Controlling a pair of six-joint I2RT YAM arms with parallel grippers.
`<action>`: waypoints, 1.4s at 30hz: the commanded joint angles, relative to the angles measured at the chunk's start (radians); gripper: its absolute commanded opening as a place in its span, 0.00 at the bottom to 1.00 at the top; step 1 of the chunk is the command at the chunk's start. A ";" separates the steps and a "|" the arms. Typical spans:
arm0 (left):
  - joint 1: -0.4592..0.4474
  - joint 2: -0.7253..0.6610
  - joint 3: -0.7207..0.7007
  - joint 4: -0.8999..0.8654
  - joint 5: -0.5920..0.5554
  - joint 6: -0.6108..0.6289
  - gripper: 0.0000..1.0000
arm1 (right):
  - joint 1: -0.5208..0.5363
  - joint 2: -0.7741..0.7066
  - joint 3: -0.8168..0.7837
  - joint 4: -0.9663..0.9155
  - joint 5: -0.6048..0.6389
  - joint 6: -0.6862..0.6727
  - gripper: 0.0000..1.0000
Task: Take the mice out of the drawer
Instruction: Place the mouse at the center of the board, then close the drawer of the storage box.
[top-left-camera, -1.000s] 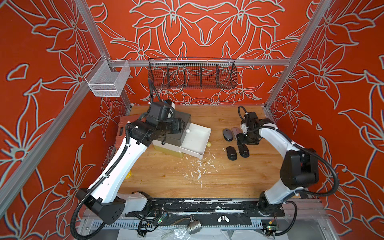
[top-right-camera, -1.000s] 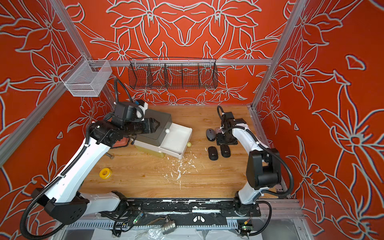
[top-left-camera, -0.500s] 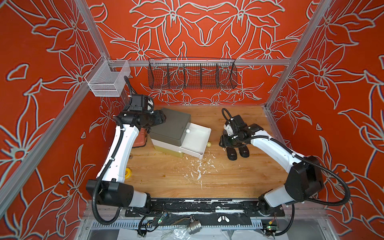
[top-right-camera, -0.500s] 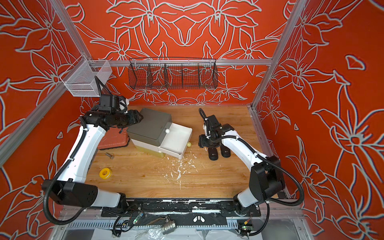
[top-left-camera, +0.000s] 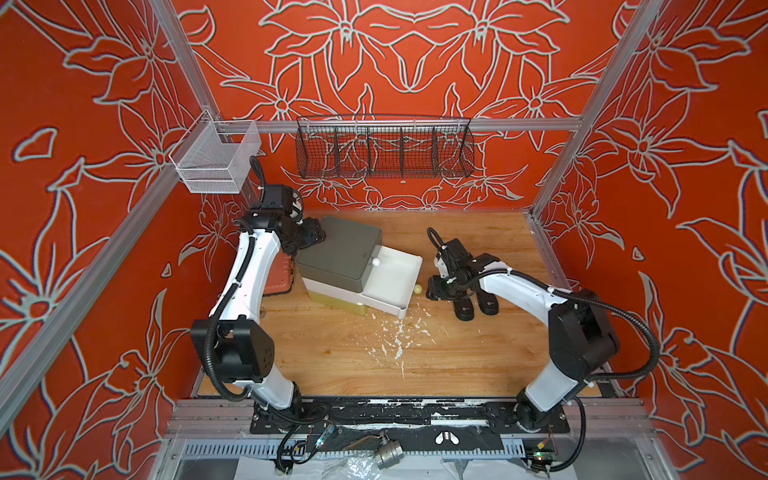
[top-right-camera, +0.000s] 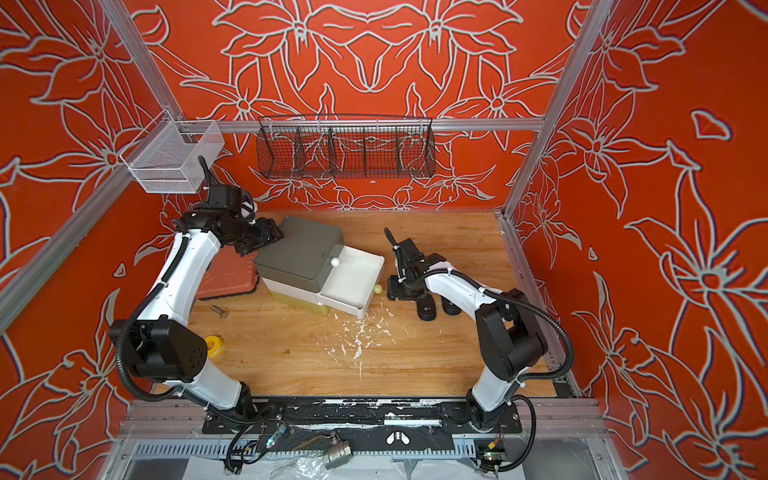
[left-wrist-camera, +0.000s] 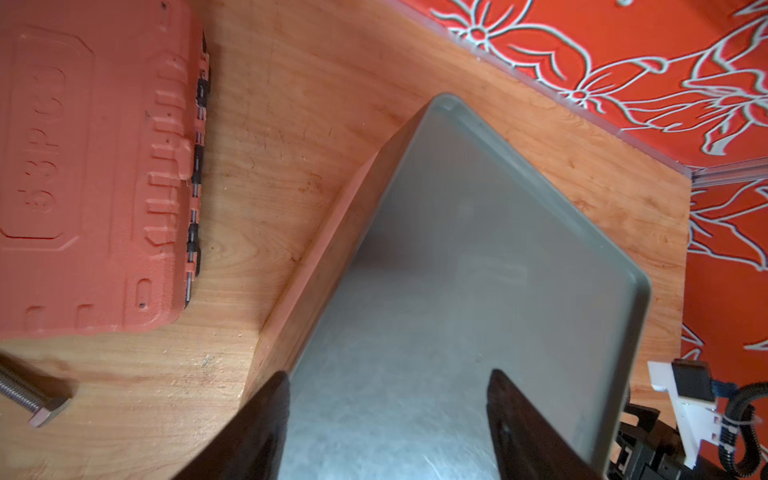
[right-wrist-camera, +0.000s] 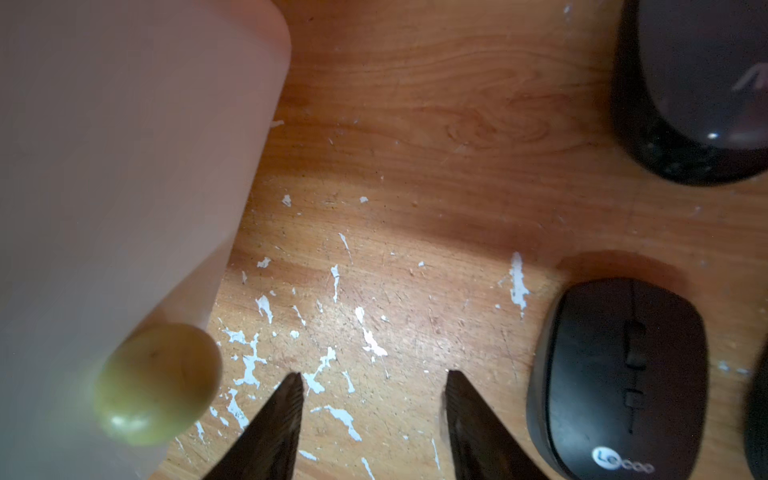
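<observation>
2, perhaps 3, black mice (top-left-camera: 464, 311) lie flat on wood (top-left-camera: 353, 357) near the open white drawer (top-left-camera: 392, 276).

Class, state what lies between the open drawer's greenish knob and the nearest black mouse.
Right wrist view: only the open right claw and white-flecked tabletop separate knob from mouse.

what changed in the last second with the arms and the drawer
The left gripper drew back across the grey cabinet toward its edge, jaws open. The right gripper left the mice and swung to the green knob of the open drawer, jaws narrowing, holding nothing. Cabinet, drawer and visible mice stayed put.
</observation>
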 joint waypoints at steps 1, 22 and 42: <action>0.004 0.016 0.018 -0.035 0.017 0.019 0.73 | 0.005 0.028 0.043 0.045 0.003 0.043 0.57; -0.057 0.010 -0.065 -0.067 0.008 0.036 0.74 | 0.077 0.226 0.252 0.188 -0.106 0.123 0.58; -0.089 -0.017 -0.066 -0.054 0.008 0.021 0.73 | 0.111 0.339 0.317 0.473 -0.252 0.215 0.63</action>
